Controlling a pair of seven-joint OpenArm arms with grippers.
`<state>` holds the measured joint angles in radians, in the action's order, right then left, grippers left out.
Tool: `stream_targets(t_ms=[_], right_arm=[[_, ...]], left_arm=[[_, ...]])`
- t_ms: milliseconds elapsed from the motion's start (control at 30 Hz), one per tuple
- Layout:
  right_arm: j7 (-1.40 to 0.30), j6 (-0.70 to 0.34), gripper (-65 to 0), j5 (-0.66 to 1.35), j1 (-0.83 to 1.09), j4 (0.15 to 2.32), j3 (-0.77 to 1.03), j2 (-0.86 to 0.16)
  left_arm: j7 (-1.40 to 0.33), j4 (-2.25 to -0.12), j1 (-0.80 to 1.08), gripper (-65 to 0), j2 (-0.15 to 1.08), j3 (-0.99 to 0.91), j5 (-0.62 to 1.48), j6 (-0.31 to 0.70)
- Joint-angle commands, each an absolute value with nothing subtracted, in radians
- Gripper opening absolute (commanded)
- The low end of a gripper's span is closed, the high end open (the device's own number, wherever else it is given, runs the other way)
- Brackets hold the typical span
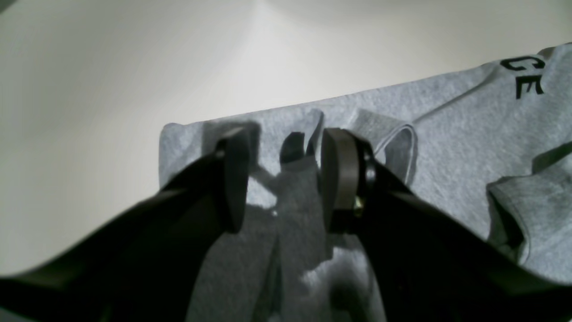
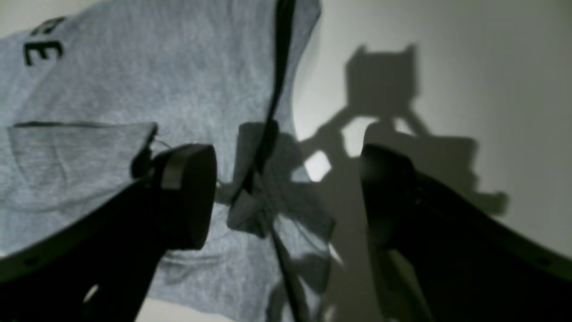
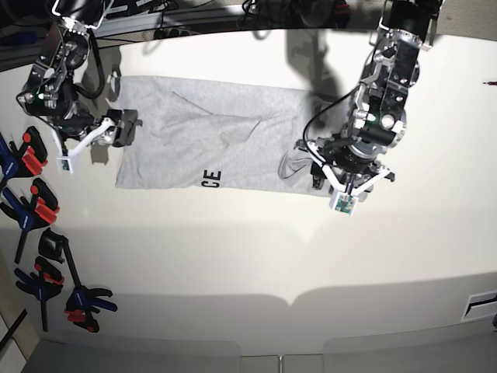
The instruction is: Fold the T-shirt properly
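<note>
The light grey T-shirt (image 3: 210, 124) lies partly folded into a wide band on the white table (image 3: 256, 256). Black letters "CE" (image 3: 211, 179) show at its near edge. My left gripper (image 3: 317, 171) is at the shirt's right end. In the left wrist view it (image 1: 286, 179) is open and straddles a raised ridge of the shirt (image 1: 447, 147) near its edge. My right gripper (image 3: 123, 127) is at the shirt's left end. In the right wrist view it (image 2: 286, 192) is wide open over the shirt's (image 2: 134, 80) edge, with one finger above cloth and one above bare table.
Several blue, red and black spring clamps (image 3: 31, 210) lie along the table's left edge, with more nearer the front (image 3: 78, 299). A small dark item (image 3: 488, 81) sits at the far right. Cables run along the back edge.
</note>
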<state>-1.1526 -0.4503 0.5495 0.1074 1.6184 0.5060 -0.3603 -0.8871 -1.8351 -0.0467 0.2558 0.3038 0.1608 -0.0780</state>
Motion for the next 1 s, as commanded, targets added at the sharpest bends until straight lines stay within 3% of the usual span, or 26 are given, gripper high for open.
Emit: stream_targets(t_ms=[0,367,667,967], right_arm=[[-1.138,-0.464,-18.4,0.57,0.094,1.614,0.513,-0.377],[-1.096,-0.466,-18.4,0.576,0.097,1.458,0.511,-0.347],[-1.104,-0.509,-18.4,0.58,0.097,1.456,0.511,-0.224],[-1.116,-0.551,-18.4,0.649,0.09,1.456,0.511,-0.216]], left_arm=[[-0.859,-1.855,-0.064,-41.1,0.258,0.302,0.159,-0.081],[-0.859,-1.855,-0.064,-41.1,0.258,0.302,0.159,-0.081],[-0.86,-1.855,-0.064,-41.1,0.258,0.302,0.159,-0.082],[-0.859,-1.855,-0.064,-41.1,0.258,0.302,0.159,-0.082]])
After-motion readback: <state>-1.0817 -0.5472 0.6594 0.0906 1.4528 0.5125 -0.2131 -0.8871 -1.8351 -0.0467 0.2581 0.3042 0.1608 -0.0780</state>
